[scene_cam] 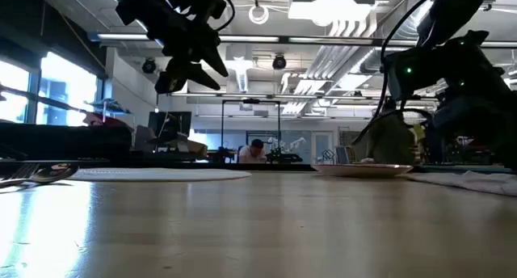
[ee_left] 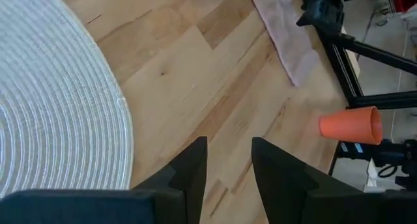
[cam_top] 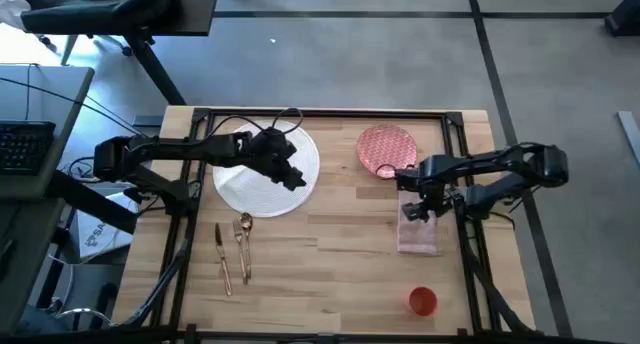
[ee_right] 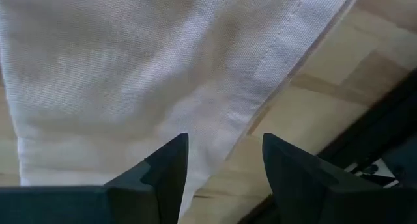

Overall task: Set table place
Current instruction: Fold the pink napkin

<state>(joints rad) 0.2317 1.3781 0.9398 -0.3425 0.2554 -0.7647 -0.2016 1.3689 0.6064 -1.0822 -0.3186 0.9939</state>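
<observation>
Right end effector (cam_top: pixel 417 210): over the top end of the pale pink cloth napkin (cam_top: pixel 418 232), fingers (ee_right: pixel 166 165) spread apart with nothing between them, the cloth filling the wrist view just past them.
Left end effector (cam_top: pixel 297 178): raised above the right edge of the large white round ribbed placemat (cam_top: pixel 262 181), fingers (ee_left: pixel 193 165) parted and holding nothing, bare wood showing between them.
Pale pink cloth napkin: flat on the right side of the desk, long side running toward the near edge, close to the black frame rail.
Small pink patterned plate (cam_top: pixel 385 149): at the far side of the desk, just above the napkin, right of the white placemat and apart from it.
Gold-coloured cutlery (cam_top: pixel 234 252): three pieces side by side near the front left, below the white placemat, not touching it.
Small orange cup (cam_top: pixel 423 301): near the front right corner, below the napkin; standing upright.
Light wood plank desk with thin black metal frame (cam_top: pixel 330 264): carrying all of the above.
Room behind: a person seated far off in the low view.
</observation>
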